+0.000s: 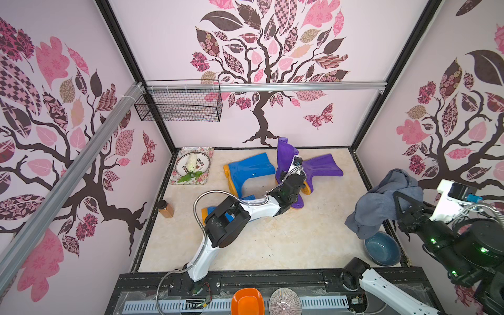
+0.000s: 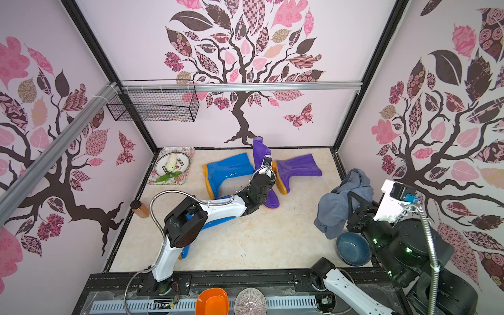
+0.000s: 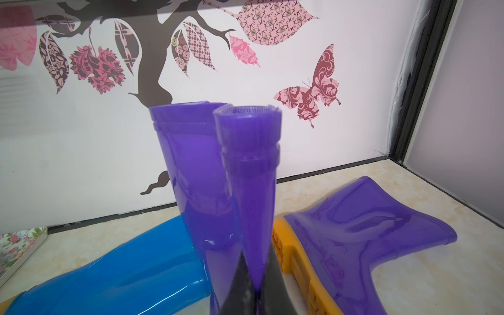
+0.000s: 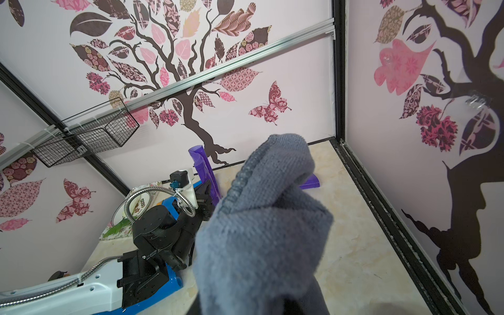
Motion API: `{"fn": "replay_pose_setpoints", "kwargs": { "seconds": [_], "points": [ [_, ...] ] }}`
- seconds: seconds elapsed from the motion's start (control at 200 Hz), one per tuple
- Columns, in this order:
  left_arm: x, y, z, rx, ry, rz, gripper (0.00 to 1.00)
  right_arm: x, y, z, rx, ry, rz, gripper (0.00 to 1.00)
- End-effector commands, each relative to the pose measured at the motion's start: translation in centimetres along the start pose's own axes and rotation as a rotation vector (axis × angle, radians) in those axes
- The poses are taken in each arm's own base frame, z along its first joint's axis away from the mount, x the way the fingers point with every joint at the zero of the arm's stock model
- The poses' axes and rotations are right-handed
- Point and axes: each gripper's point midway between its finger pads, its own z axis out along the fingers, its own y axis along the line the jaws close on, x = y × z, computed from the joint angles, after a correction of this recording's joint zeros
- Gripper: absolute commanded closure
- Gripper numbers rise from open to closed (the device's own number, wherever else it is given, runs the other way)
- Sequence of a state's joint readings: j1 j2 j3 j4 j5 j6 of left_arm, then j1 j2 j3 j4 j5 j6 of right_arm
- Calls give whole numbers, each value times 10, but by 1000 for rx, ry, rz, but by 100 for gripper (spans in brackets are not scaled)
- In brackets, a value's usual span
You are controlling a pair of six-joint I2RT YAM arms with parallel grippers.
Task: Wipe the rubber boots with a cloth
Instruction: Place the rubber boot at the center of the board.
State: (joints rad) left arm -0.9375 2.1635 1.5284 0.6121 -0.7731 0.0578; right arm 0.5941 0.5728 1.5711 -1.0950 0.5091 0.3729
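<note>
One purple boot [image 1: 285,154] stands upright near the back wall. My left gripper [image 1: 287,177] is shut on the pinched wall of its shaft [image 3: 251,169], with the dark fingers [image 3: 237,286] on either side. The other purple boot [image 1: 321,166] lies on its side to the right. A blue boot [image 1: 251,169] lies to the left. A second blue boot [image 1: 218,211] lies mostly hidden under my left arm. My right gripper [image 1: 399,210] is raised at the right wall, shut on the grey cloth [image 1: 381,201], which drapes over it and hides its fingers in the right wrist view [image 4: 261,231].
A floral tray [image 1: 203,152] with a plate stands in the back left corner. A brown jar [image 1: 166,208] is by the left wall and a blue bowl [image 1: 381,249] sits under the cloth. A wire basket [image 1: 180,105] hangs on the back rail. An orange bowl [image 1: 247,301] lies at the front.
</note>
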Motion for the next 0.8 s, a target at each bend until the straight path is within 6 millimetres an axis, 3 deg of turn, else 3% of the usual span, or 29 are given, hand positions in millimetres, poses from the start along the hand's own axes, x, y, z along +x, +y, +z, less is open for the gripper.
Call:
{"fn": "replay_pose_setpoints", "kwargs": {
  "seconds": [0.0, 0.385, 0.625, 0.795],
  "points": [
    [-38, 0, 9, 7, -98, -74, 100, -10, -1, -5, -10, -49, 16, 100],
    [-45, -20, -16, 140, -111, -155, 100, -14, -3, -7, -1, -64, 18, 100],
    [-24, -5, -34, 150, -120, -132, 100, -13, -4, -7, 1, -65, 25, 100],
    [-8, 11, -34, 161, -89, -155, 100, -9, -2, -2, -1, -61, 28, 100]
  ]
}}
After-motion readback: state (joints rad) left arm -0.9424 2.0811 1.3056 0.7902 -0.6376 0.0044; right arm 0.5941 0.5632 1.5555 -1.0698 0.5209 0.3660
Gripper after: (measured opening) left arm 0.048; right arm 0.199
